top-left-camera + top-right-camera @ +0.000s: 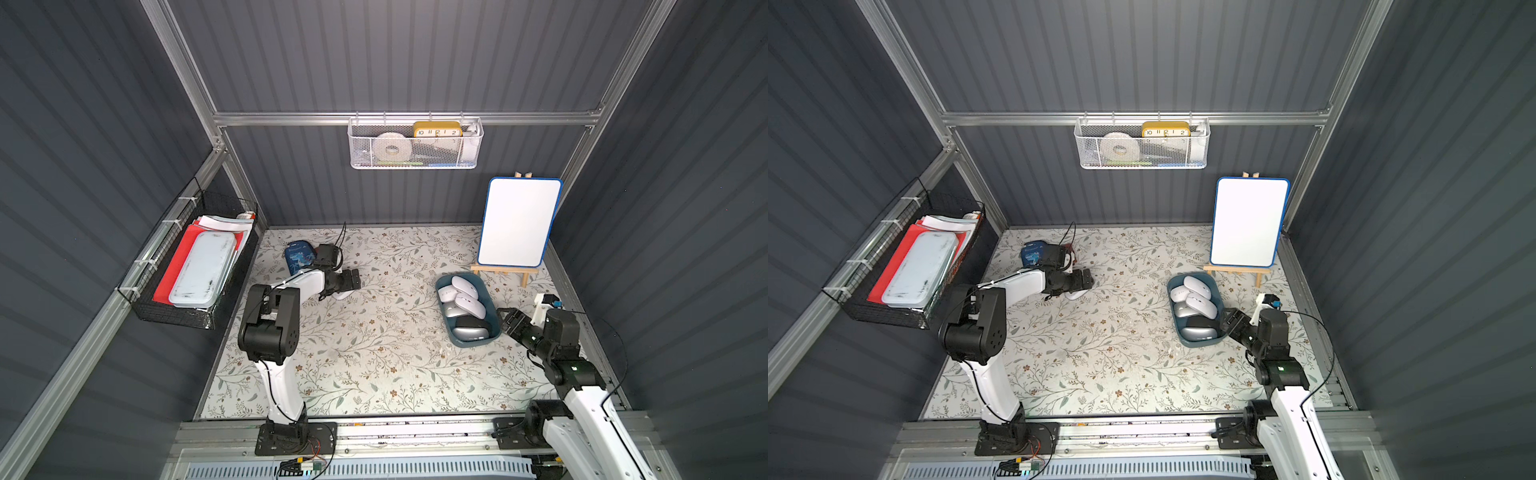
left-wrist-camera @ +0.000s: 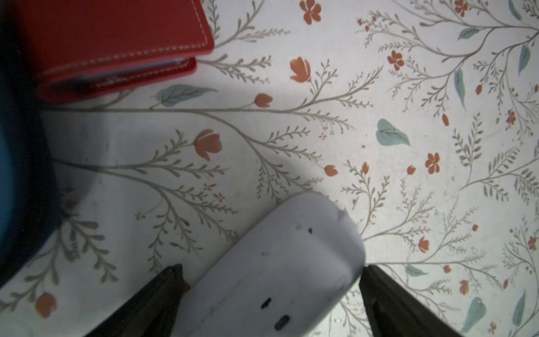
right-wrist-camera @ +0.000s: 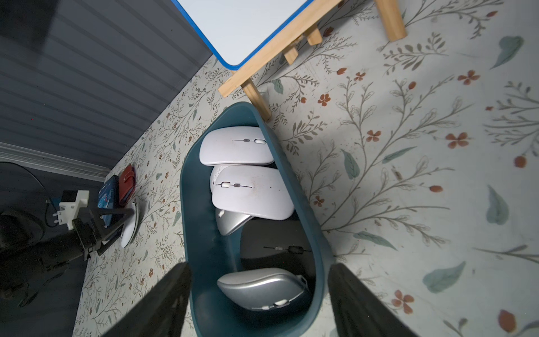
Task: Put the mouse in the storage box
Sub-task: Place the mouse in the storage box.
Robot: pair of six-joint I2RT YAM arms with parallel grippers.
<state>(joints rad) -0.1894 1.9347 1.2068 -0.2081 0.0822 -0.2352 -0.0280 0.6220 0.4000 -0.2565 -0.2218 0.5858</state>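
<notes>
Mouse: white, lying on the table in the far-left part of the flowered cloth. It is well apart from the storage box and not in it.
Left gripper: released, jaws spread wide. It is down over the mouse with one finger on either side of the shell. We see both tips just beside the shell, but we cannot tell whether they touch it.
Right gripper: jaws partly spread in the air by the right long side of the storage box. In the wrist view the box shows between and beyond the fingers. It is not clamping the box, only hovering by it.
Box fill: we count six other mice piled and overlapping: three white, two silver, one black.
Neighbours: a red wallet sits near the mouse without touching it, and a blue pouch lies beside the wallet.
Back right: a whiteboard stands on a wooden easel. One easel foot is just beside the far end of the box.
</notes>
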